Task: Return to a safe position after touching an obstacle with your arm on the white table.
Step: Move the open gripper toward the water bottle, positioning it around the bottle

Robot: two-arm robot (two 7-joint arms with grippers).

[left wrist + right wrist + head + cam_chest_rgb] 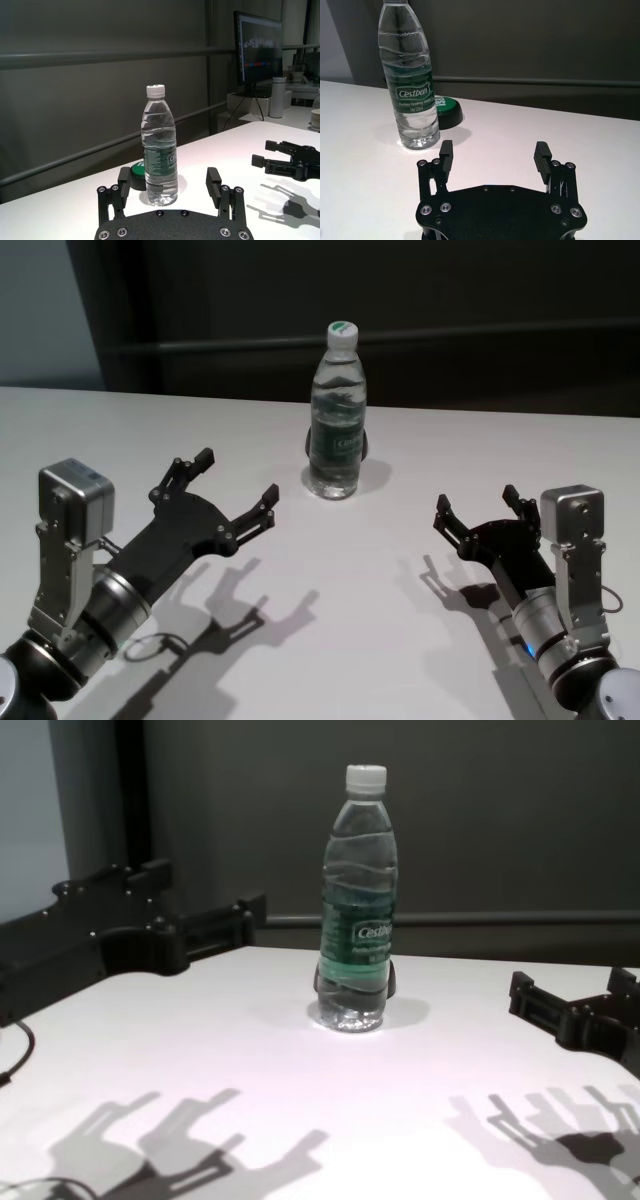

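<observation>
The tall clear plastic water bottle with a white screw cap and dark green label [337, 412] stands upright toward the far middle of the broad, smooth white table [330, 630]. A low, round dark green and black object [445, 109] sits just behind its base; I cannot tell whether they touch. My left gripper [236, 485] hovers above the table on my left side, fingers spread wide and holding nothing, pointing toward the bottle but apart from it. My right gripper [480, 505] hangs over the table on my right side, its fingers also parted and empty, well clear of the bottle.
</observation>
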